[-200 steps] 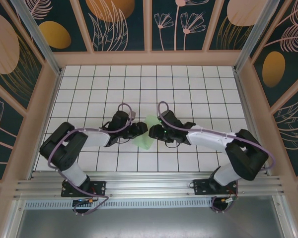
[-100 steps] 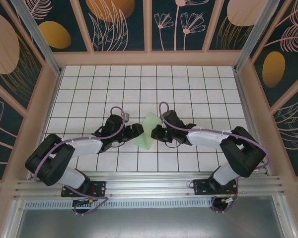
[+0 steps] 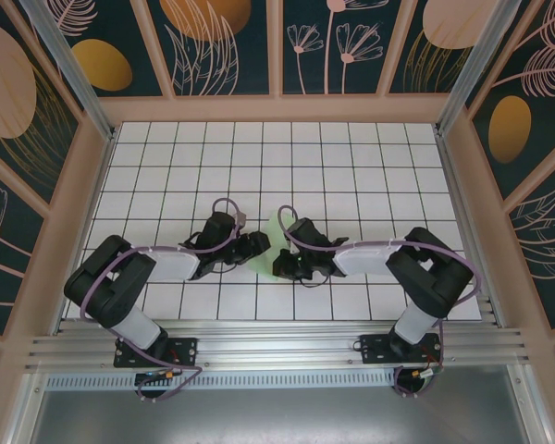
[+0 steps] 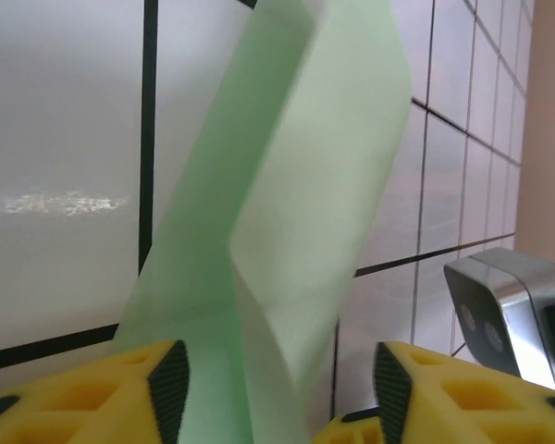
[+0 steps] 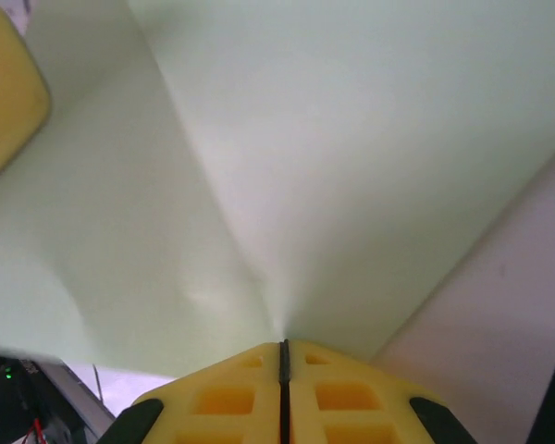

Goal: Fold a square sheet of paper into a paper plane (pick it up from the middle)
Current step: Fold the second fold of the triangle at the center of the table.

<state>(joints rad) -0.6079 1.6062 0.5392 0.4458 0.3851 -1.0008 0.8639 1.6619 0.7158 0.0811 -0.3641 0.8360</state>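
Observation:
The pale green sheet of paper (image 3: 275,229) is folded along a centre crease and stands up off the tiles between the two arms. My right gripper (image 5: 283,356) is shut on its lower edge, with the paper (image 5: 287,139) spreading away from the pinch. My left gripper (image 4: 273,398) is open, and the folded paper (image 4: 296,185) hangs between its yellow fingers (image 4: 148,388) without being pinched. From above, the left gripper (image 3: 258,244) sits just left of the paper and the right gripper (image 3: 283,263) at its lower right.
White grid tiles (image 3: 351,166) cover the table inside wooden walls (image 3: 277,108). The right wrist's camera housing (image 4: 504,310) is close by on the left wrist view's right. A left finger (image 5: 5,92) shows at the right wrist view's upper left.
The right gripper has moved toward the near edge and slightly left, closing on the paper's lower edge. The left gripper has stayed almost in place beside the paper.

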